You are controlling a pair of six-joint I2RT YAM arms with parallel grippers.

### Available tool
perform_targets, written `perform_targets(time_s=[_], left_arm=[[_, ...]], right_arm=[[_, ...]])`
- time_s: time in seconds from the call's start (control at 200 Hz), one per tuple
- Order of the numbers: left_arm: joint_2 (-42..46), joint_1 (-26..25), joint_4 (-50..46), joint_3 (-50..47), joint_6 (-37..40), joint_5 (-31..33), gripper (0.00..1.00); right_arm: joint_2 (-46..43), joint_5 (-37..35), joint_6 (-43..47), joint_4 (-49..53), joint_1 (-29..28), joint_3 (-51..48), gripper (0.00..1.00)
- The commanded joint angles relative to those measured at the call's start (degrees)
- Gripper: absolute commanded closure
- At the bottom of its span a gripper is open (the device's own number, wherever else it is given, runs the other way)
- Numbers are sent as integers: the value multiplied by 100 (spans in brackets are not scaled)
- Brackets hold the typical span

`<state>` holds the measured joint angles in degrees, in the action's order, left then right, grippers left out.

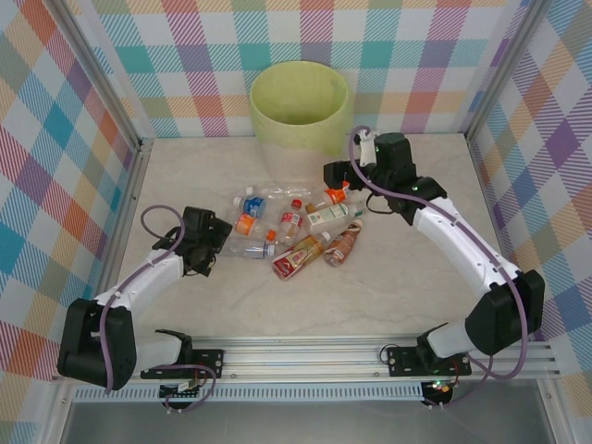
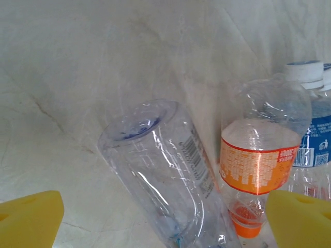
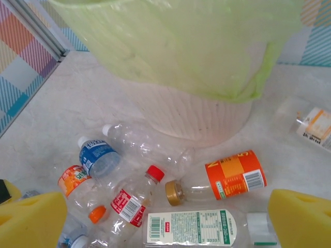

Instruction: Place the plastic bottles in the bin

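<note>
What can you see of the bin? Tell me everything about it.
The bin is a large round tub, pale cream, its outer wall finely ribbed. A thin yellow-green plastic bag lines it, folds over the rim and hangs unevenly outside. It stands upright on the marbled table, at the far edge before the checked backdrop. No bottle shows in the visible part of its inside. A clear bottle lies near its base; contact is unclear.

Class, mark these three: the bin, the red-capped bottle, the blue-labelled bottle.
bin (image 1: 298, 137), top view, front wall.
red-capped bottle (image 3: 129, 201), right wrist view, its label.
blue-labelled bottle (image 3: 99, 159), right wrist view, its label.
</note>
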<state>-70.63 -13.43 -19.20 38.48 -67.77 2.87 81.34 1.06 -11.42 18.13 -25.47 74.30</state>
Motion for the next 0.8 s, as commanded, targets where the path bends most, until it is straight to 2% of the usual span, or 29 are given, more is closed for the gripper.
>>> perform_targets(time_s=[0.0,0.165,0.32,0.45,0.585,0.705,0.795], left_arm=[[-72,-151,261,-90,-504,80,0],[-353,-354,666,-153,-855,75,0],[-614,-513,580,40,-939,297,1],[-680,-761,610,52,-1152,653,7],[-818,-1004,771,-7,-1506,755,13],[-1063,-1047,785,1,-1555,903,17],[-1209,-1048,848,-52,-1595,987,24]], right_arm=[[-206,-174,-223,-193,16,-278,0],[-176,-157,-518,-320,13,-487,0],[-145,-123,-748,-401,16,-530,0],[-110,-19,-850,-380,11,-540,0],[-140,-44,-994,-339,15,-599,0],[-196,-54,-1088,-320,16,-666,0],[-265,-45,-1110,-298,8,-704,0]])
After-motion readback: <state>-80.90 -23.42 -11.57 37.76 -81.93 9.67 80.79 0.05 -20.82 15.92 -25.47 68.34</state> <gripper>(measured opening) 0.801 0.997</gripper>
